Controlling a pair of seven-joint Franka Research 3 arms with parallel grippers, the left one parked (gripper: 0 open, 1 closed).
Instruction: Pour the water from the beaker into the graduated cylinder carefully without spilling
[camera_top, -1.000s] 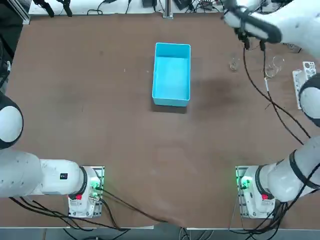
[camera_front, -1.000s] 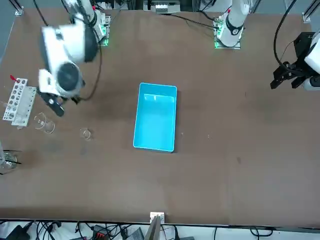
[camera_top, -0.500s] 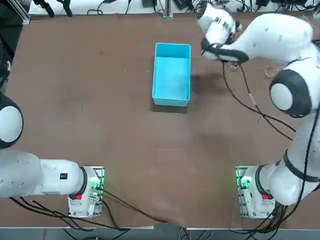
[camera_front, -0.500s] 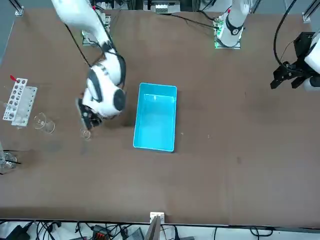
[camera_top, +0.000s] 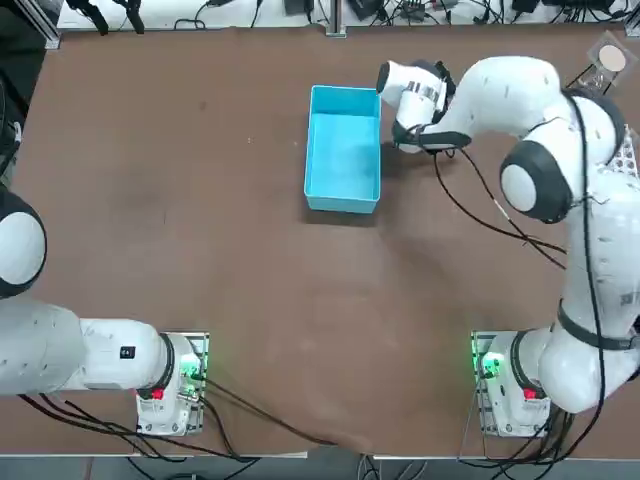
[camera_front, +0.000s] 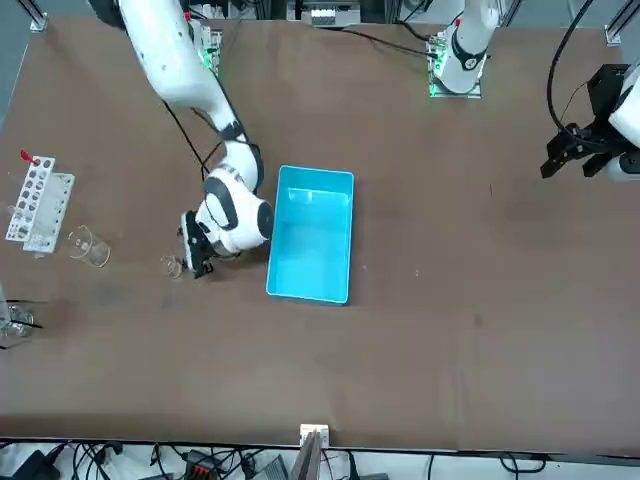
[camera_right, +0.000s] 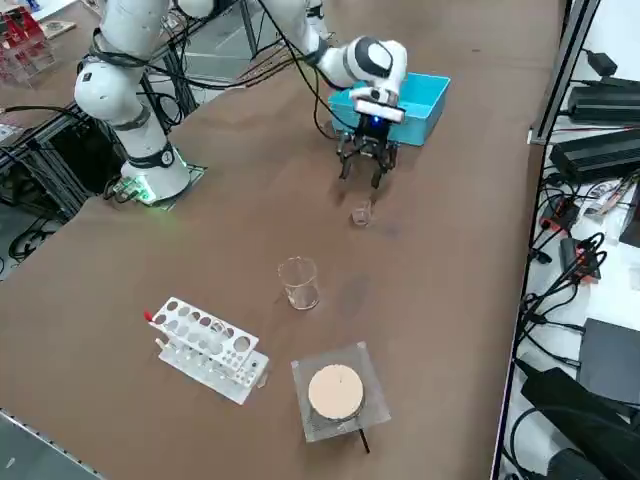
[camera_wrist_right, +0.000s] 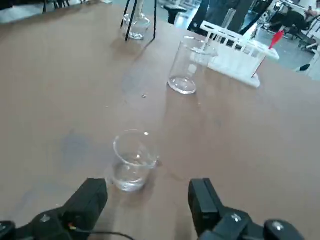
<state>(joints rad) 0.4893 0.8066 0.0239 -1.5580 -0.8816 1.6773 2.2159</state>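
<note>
The right tool (camera_right: 366, 172) is held low over the brown tabletop (camera_top: 200, 200), just beside the blue box (camera_top: 344, 148). Its two black fingers (camera_wrist_right: 90, 200) are spread apart, and nothing is held between them. The beaker (camera_wrist_right: 132, 160) is seen right in front of the open fingers, close to them but not touched. It stands upright on the tabletop, and a little water (camera_wrist_right: 129, 175) can be made out at its bottom. In the front view the beaker (camera_front: 173, 267) is found just next to the tool (camera_front: 196, 262), on the side away from the blue box (camera_front: 312, 234). The graduated cylinder (camera_right: 298, 282) is placed farther along the tabletop, well apart from the beaker (camera_right: 361, 214), and it stands upright too. In the wrist view the graduated cylinder (camera_wrist_right: 189, 66) is seen beyond the beaker, with a white rack (camera_wrist_right: 239, 54) with holes behind it. In the side view the white rack (camera_right: 208, 348) lies near the tabletop's edge, and a round tan disc (camera_right: 335, 392) on a flat square pad is seen beside it.
</note>
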